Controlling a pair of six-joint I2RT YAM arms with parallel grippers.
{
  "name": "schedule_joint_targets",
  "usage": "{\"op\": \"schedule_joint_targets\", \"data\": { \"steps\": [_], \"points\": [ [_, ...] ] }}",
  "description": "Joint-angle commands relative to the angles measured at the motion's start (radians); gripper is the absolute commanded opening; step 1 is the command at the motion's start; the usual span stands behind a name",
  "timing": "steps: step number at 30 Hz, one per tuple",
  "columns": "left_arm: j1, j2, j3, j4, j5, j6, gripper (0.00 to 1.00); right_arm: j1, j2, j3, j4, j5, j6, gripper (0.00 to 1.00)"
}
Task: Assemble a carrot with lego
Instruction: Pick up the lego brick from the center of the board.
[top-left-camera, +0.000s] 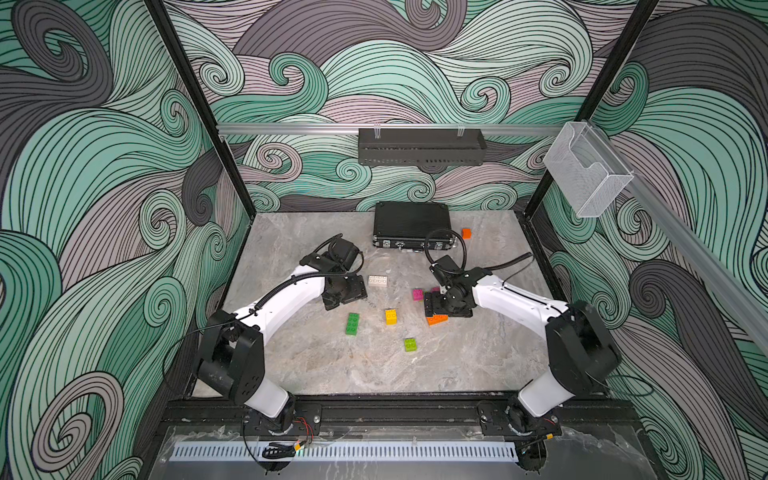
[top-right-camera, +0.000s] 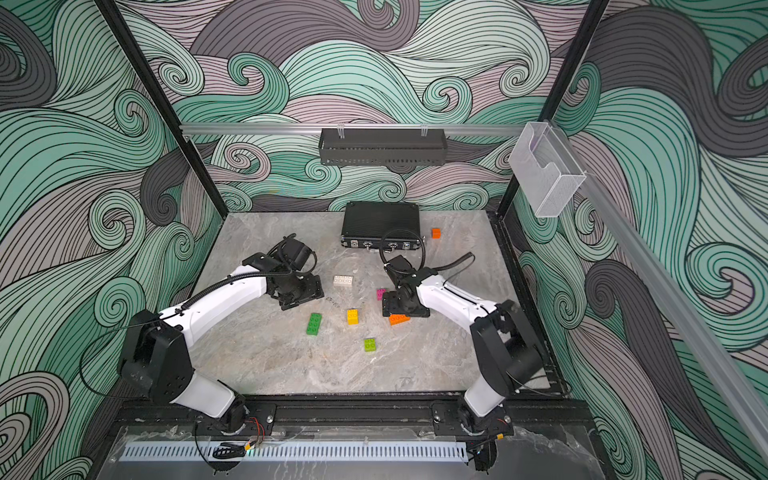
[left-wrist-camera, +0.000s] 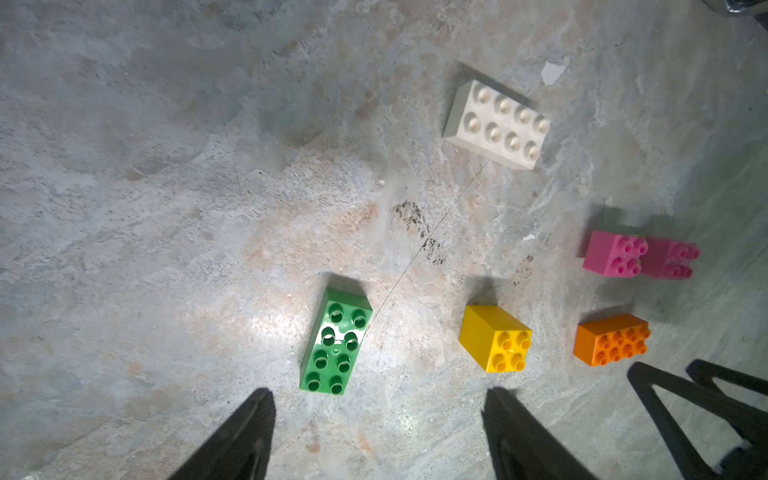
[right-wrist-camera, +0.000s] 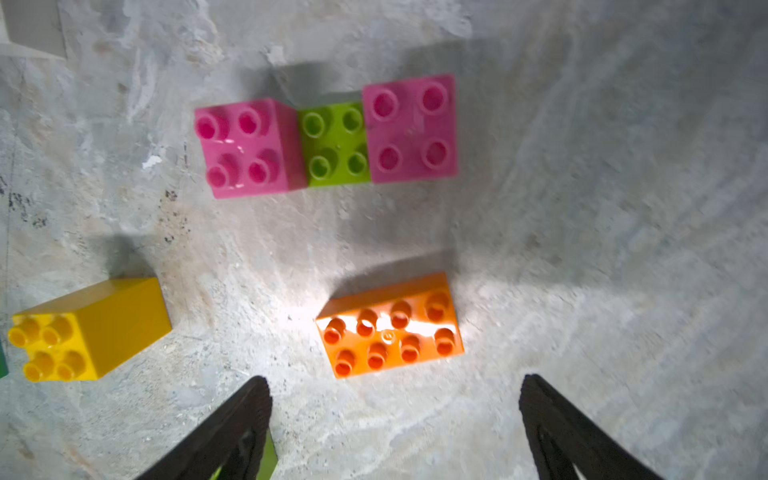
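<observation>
I am bending both arms inward, wrists low over the table (top-left-camera: 332, 374). My left gripper (left-wrist-camera: 378, 399) is gaping empty near the dark green brick (left-wrist-camera: 336, 341). My right gripper (right-wrist-camera: 395, 382) is gaping empty before the orange brick (right-wrist-camera: 390, 326).

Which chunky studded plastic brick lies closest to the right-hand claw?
The orange eight-stud brick, ahead of the open right gripper; the pink bricks and yellow brick lie farther.

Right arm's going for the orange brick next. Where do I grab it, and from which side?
Come down from above with the right gripper and pinch the orange brick mid-length across its narrow width, on the two long smooth walls. It lies flat, studs up, with bare table along both. The open jaws probably need a quarter turn first.
</observation>
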Motion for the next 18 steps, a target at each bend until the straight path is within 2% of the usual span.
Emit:
{"op": "schedule_joint_targets", "data": {
  "steps": [1,7,18],
  "points": [
    [0.01,-0.037,-0.013,0.016,0.018,0.024,0.81,0.006,0.048,0.04,-0.043,-0.018,-0.109,0.95],
    [0.021,-0.034,-0.034,0.035,0.035,0.026,0.81,0.006,0.093,0.04,-0.053,-0.014,-0.156,0.94],
    [0.035,-0.035,-0.042,0.037,0.04,0.032,0.81,0.008,0.124,0.042,-0.036,0.002,-0.167,0.77]
  ]
}}
